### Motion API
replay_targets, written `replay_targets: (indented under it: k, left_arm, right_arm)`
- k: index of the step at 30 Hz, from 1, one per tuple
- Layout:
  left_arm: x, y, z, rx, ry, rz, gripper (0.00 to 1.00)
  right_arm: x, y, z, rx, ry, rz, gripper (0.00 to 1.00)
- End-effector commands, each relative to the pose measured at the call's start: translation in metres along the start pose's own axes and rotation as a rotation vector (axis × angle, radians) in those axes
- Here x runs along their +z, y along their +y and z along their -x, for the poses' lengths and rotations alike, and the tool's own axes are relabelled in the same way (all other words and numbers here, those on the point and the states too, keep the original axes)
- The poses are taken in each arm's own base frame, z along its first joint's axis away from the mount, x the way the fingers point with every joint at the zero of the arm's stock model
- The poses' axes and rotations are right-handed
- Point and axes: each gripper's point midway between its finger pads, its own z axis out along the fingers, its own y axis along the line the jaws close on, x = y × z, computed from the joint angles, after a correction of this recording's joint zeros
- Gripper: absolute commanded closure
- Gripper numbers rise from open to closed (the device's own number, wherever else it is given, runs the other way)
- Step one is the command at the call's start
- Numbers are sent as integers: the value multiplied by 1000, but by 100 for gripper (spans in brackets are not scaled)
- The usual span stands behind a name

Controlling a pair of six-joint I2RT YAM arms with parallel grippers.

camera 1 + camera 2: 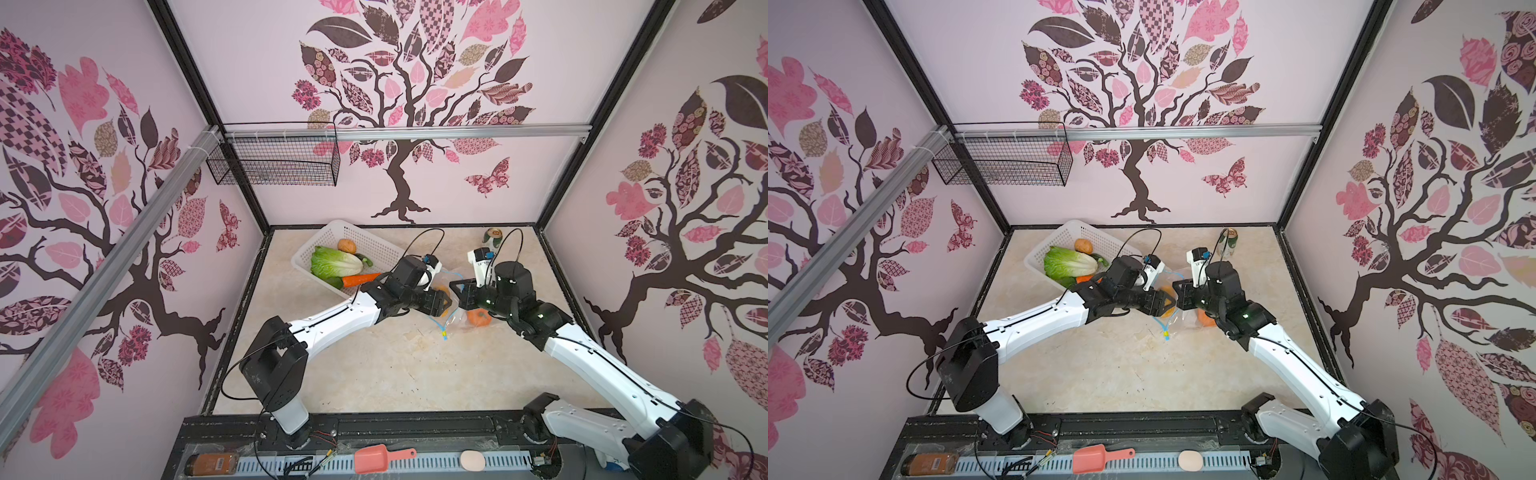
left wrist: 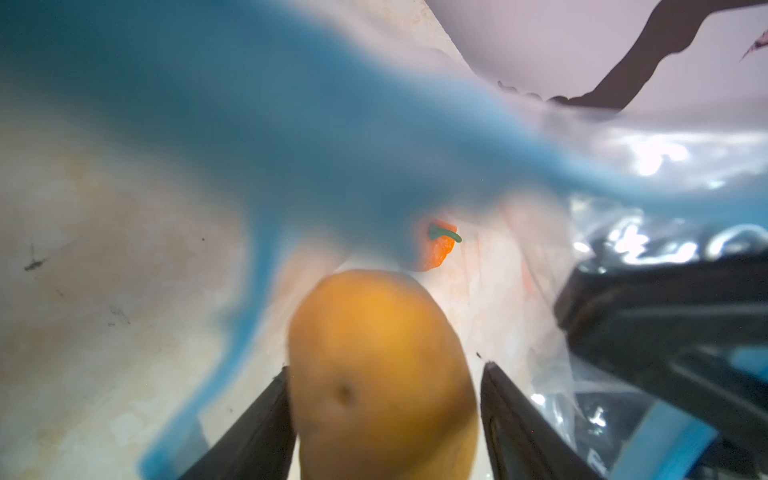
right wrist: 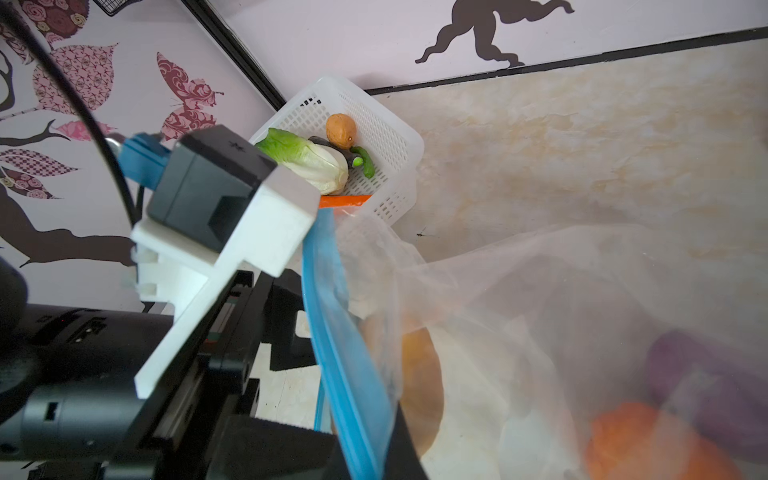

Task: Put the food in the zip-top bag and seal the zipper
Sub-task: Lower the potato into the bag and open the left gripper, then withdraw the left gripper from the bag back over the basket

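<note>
Loading step: left gripper [image 2: 384, 368] fingers spread, potato [image 2: 374, 332] loose between them at the zip-top bag [image 3: 540, 311] mouth; right gripper [image 1: 457, 293] fingers pinching the zipper [image 3: 328, 332] rim; next move, as judged, calls for backing out clear, then fetching the cabbage [image 1: 334, 262]

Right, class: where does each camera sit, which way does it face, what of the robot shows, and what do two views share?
Top views: high above the bases, looking down on the table; left arm, right arm, basket, bag show.
Left wrist: on the left arm, facing into the bag; its fingers flank a potato.
Right wrist: on the right arm, facing across the bag to the basket; the left arm's camera shows.
Shared: both wrist views show potato and blue zipper.
</note>
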Motion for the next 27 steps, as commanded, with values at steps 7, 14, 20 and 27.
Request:
replay_targets:
  k: [7, 14, 20, 27]
  left_arm:
    - [-27, -20, 24, 4, -60, -33, 22]
    - [-58, -35, 37, 19, -129, -65, 22]
    - [-90, -31, 48, 25, -211, -39, 20]
    - [-119, 19, 66, -97, -305, 47, 16]
  right_arm:
    - [-5, -2, 5, -3, -27, -19, 100]
    - [-4, -9, 6, 0, -37, -59, 100]
    - [-3, -13, 9, 4, -49, -86, 100]
    - [0, -15, 12, -2, -54, -93, 100]
